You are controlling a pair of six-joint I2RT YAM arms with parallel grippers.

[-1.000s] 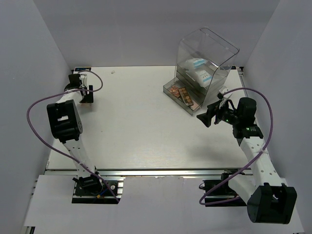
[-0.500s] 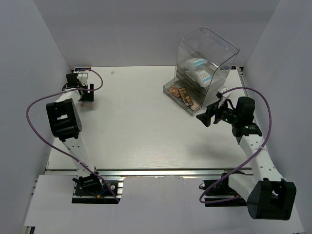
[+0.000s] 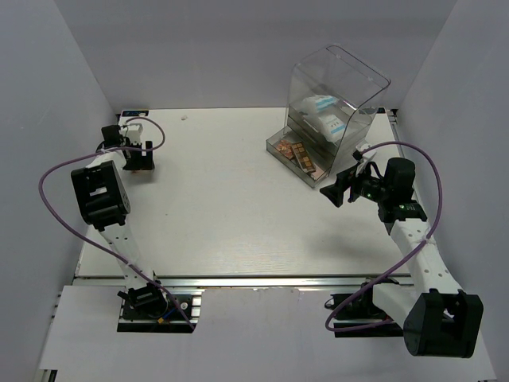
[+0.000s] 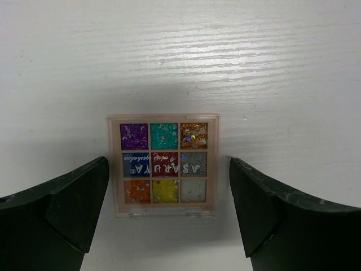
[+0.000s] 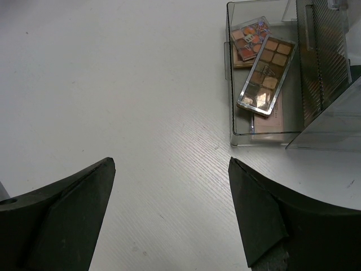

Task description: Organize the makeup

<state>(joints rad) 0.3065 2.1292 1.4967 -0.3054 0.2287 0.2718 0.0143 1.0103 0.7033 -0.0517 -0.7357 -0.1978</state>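
Note:
A square palette (image 4: 163, 165) with nine glitter colours lies flat on the white table, between the tips of my open left gripper (image 4: 169, 209); the fingers (image 4: 62, 209) do not touch it. In the top view this gripper (image 3: 131, 150) is at the far left back. My right gripper (image 3: 338, 191) is open and empty above the table, just in front of the open drawer (image 5: 230, 84). In the drawer lie a long brown palette (image 5: 267, 74) and a smaller pink-orange one (image 5: 248, 44). White blue-printed pouches (image 3: 326, 119) sit higher in the box. No black jars show.
The tall clear acrylic drawer box (image 3: 338, 87) stands at the back right, its bottom drawer pulled out toward the table's middle. A small dark item (image 3: 135, 114) lies at the back left corner. White walls enclose the table on three sides.
My left gripper has shifted a little. The right arm has hardly moved.

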